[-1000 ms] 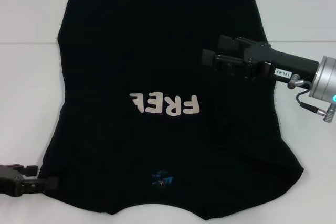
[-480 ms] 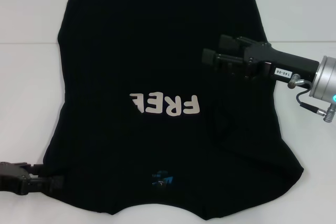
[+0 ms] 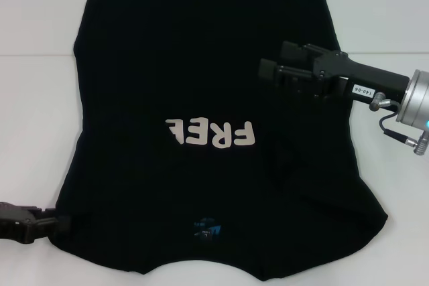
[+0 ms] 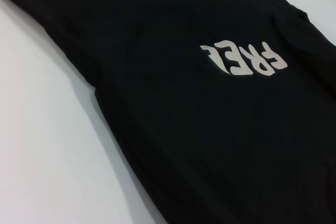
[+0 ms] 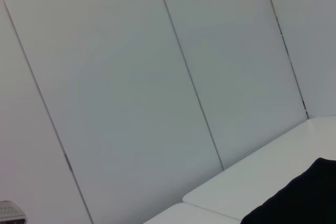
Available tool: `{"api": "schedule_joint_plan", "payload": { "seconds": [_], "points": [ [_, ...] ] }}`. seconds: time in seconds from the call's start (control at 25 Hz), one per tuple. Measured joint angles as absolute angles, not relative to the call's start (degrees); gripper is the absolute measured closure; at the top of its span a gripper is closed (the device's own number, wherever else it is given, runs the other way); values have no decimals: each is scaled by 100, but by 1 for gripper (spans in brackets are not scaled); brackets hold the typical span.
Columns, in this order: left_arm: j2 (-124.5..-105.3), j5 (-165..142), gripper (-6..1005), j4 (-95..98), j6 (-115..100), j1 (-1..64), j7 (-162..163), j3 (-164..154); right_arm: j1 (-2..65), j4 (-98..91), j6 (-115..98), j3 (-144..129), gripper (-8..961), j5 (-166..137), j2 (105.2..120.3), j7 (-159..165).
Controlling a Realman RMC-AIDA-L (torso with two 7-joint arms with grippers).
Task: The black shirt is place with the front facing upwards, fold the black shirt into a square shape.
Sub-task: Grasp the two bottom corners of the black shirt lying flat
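Note:
The black shirt (image 3: 201, 65) lies spread flat on the white table, front up, collar toward me. Its white lettering (image 3: 211, 134) reads upside down, and the small blue neck label (image 3: 204, 228) sits near the front edge. My right gripper (image 3: 271, 65) is open and empty, held above the shirt's right side. My left gripper (image 3: 57, 224) is low at the shirt's near left corner, at the cloth's edge. The left wrist view shows the shirt (image 4: 173, 129) and the lettering (image 4: 244, 59). The right wrist view shows only a corner of the shirt (image 5: 299, 198).
The white table (image 3: 33, 98) shows bare on both sides of the shirt, with a seam line across it. In the right wrist view a pale panelled wall (image 5: 131, 77) stands behind the table.
My left gripper reached a little right into the shirt's corner, then drew back left. My right gripper stayed in place. The shirt's right side stayed as it was.

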State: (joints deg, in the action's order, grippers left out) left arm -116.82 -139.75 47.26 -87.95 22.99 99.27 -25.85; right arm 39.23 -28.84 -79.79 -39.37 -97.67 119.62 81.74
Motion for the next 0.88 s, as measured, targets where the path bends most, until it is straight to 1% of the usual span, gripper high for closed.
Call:
{"api": "schedule_joint_plan", "payload": {
  "seconds": [0.08,0.16,0.4,0.52,0.6,0.64,0.76,0.88],
  "points": [
    [-11673,-13975,420,4729,-8790,2302,9928,-2585,3913,-2879,-7980,-3937,36,-9766,11966,8174],
    [-11669,-13975,638,4734,-8788,2302,9929,-2583,3905,-2874,-7983,-3938,36,-9764,11971,8174],
    [-11663,-13975,867,4773,-8790,2303,9933,-2573,3885,-2872,-8002,-3938,36,-9754,11971,8187],
    [-11667,-13974,924,4783,-8830,2303,9942,-2568,3853,-2900,-8007,-3969,36,-9778,11947,8378],
    [-11661,-13974,962,4785,-8868,2304,9971,-2569,3810,-2963,-8014,-4001,36,-9928,11878,8740],
    [-11657,-13974,961,4789,-8882,2303,9989,-2569,3788,-3000,-8019,-4009,37,-10032,11834,8959],
    [-11653,-13951,958,4797,-8953,2305,10012,-2560,3665,-3230,-8099,-4008,37,-10557,11588,10243],
    [-11656,-13920,956,4799,-9009,2333,9997,-2560,3409,-3557,-8387,-3967,37,-10879,11379,11376]
  ]
}}
